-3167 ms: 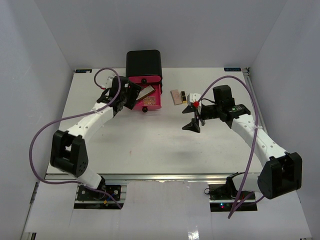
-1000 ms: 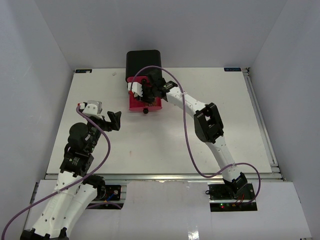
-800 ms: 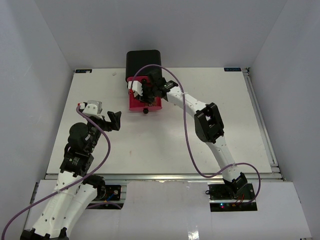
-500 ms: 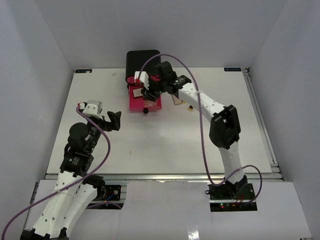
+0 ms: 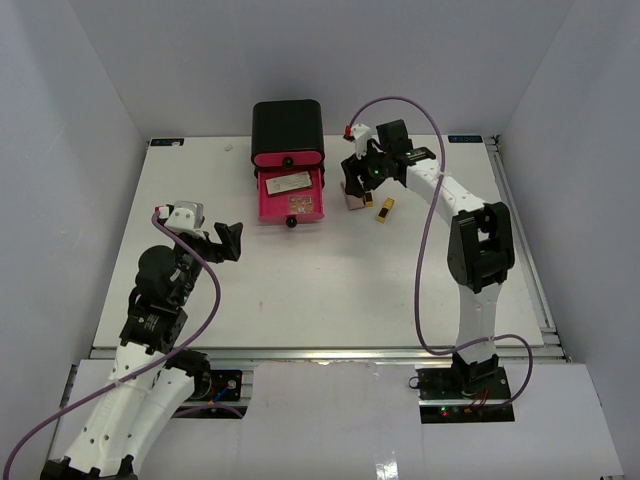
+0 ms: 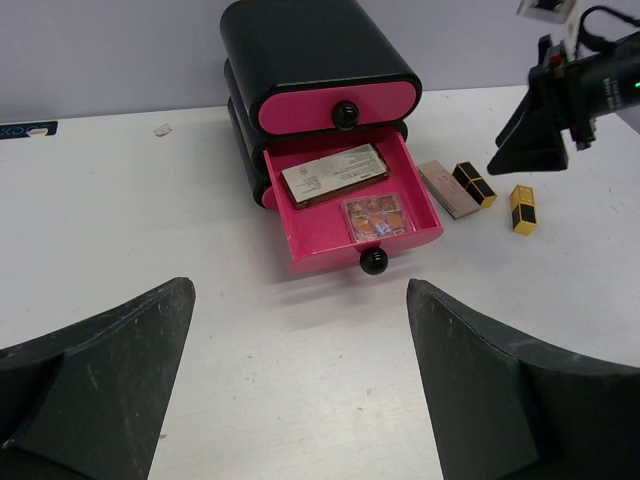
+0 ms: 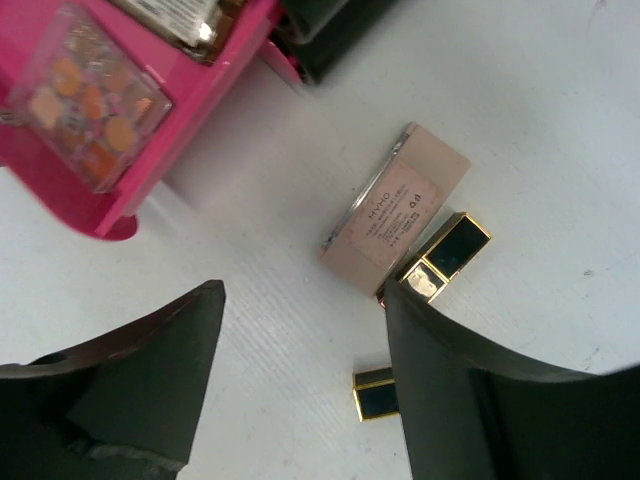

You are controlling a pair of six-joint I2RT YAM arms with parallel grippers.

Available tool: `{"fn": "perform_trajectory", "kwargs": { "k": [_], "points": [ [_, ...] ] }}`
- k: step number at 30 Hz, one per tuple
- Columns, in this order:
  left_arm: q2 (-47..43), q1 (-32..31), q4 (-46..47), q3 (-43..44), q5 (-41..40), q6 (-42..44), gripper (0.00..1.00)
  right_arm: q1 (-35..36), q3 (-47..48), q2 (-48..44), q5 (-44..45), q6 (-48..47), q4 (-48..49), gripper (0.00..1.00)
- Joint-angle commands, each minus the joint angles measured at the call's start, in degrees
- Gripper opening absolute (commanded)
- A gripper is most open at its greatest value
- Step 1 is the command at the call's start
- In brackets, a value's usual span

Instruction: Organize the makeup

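The square pink-brown eyeshadow palette (image 6: 374, 216) lies in the open pink drawer (image 6: 300, 240), beside a flat brown case with a white label (image 6: 333, 173). The palette also shows in the right wrist view (image 7: 90, 100). A flat tan compact (image 7: 395, 210) lies on the table right of the drawer. One black-and-gold lipstick (image 7: 445, 255) touches it and a second lipstick (image 7: 375, 395) lies apart. My right gripper (image 7: 300, 300) is open and empty, hovering above them (image 5: 358, 182). My left gripper (image 6: 300, 300) is open and empty, in front of the drawer. The tube and pump bottle are out of view.
The black box with pink drawers (image 5: 287, 130) stands at the back centre, its upper drawer (image 6: 335, 105) shut. White walls enclose the table (image 5: 330, 290) on three sides. The right arm's purple cable (image 5: 425, 250) loops over the right half.
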Motion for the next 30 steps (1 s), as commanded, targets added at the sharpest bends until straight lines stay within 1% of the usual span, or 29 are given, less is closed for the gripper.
{"fn": "perform_trajectory", "kwargs": {
  "k": [1, 6, 8, 16, 30],
  "points": [
    [-0.2, 0.1, 0.8, -0.5, 0.7, -0.3, 0.98, 1.7, 5.5, 4.2, 6.6, 9.2, 1.3, 0.75],
    [0.3, 0.1, 0.8, -0.6, 0.5, -0.2, 0.98, 2.4, 12.6, 11.1, 16.0, 15.5, 1.3, 0.79],
    [0.4, 0.1, 0.8, -0.6, 0.5, -0.2, 0.98, 2.4, 13.9, 12.9, 17.0, 16.5, 1.5, 0.79],
    [0.6, 0.2, 0.9, -0.7, 0.5, 0.0, 0.98, 2.5, 16.4, 17.2, 19.6, 18.4, 2.1, 0.78],
    [0.6, 0.2, 0.9, -0.6, 0.5, 0.1, 0.98, 2.6, 16.2, 20.7, 19.4, 18.5, 2.1, 0.78]
  ]
}}
